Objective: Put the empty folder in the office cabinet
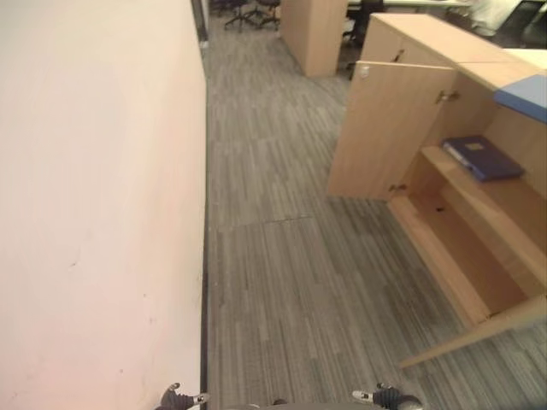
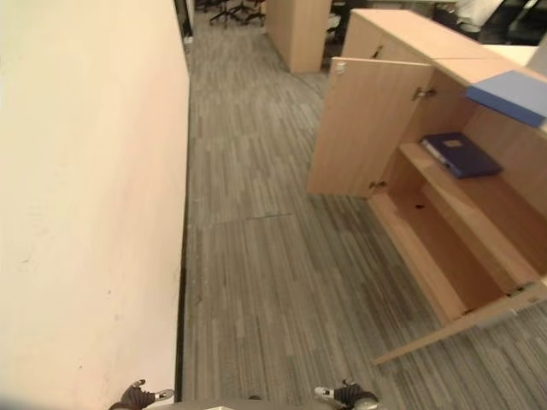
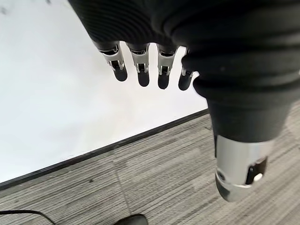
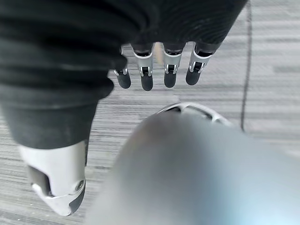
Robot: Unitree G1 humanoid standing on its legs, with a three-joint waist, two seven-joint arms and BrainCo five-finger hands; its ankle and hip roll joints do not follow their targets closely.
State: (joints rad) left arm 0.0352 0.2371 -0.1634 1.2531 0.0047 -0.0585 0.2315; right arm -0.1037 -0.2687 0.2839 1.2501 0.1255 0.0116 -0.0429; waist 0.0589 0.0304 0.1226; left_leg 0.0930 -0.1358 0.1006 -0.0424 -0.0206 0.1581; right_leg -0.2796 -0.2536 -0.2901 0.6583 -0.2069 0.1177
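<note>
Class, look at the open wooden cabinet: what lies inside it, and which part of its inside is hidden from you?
Inside the cabinet, a dark blue folder lies flat on the upper shelf. The compartment below looks bare. The far side behind the open door is hidden.

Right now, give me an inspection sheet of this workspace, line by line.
Surface: grey striped carpet floor, a cable lying on it.
Job's things: dark blue folder lies flat on the upper shelf of the office cabinet; both cabinet doors stand open.
Clutter: light blue folder on the cabinet top.
Hands: left robot hand hangs by the wall with straight fingers, holding nothing; right robot hand hangs over the carpet, the same.
Cables: a thin black one on the carpet near the wall.
Surroundings: pale wall on the left; office chairs at the far end of the aisle.
</note>
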